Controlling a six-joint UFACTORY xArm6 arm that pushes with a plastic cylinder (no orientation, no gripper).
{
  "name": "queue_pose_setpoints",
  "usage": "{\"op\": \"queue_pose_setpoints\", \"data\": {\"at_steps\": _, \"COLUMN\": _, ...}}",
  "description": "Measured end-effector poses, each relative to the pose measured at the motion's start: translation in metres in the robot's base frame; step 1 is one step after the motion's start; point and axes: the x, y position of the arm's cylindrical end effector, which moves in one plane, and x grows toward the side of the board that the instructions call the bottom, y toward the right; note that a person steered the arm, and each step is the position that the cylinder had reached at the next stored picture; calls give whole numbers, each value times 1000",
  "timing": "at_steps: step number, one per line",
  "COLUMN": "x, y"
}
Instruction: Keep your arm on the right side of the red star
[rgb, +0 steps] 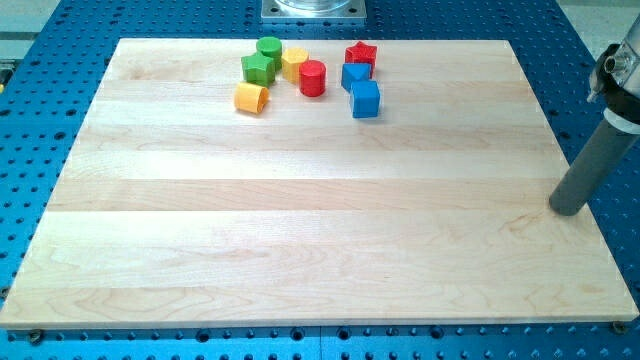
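Note:
The red star (361, 54) lies near the view's top of the wooden board (300, 220), a little right of centre. My tip (567, 209) rests at the board's right edge, far to the right of the star and well below it. The rod rises up and to the right from there. No block touches the tip.
A cluster sits near the top: green cylinder (268, 48), green star (258, 69), yellow block (294, 63), red cylinder (313, 77), yellow cylinder (251, 98), and two blue blocks (356, 75) (366, 99) just below the red star. Blue perforated table surrounds the board.

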Motion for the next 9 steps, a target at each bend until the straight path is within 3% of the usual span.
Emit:
{"op": "queue_pose_setpoints", "data": {"at_steps": 3, "x": -10, "y": 5}}
{"op": "queue_pose_setpoints", "data": {"at_steps": 5, "x": -111, "y": 7}}
{"op": "queue_pose_setpoints", "data": {"at_steps": 6, "x": -164, "y": -26}}
{"op": "queue_pose_setpoints", "data": {"at_steps": 8, "x": -188, "y": -117}}
{"op": "queue_pose_setpoints", "data": {"at_steps": 9, "x": -214, "y": -132}}
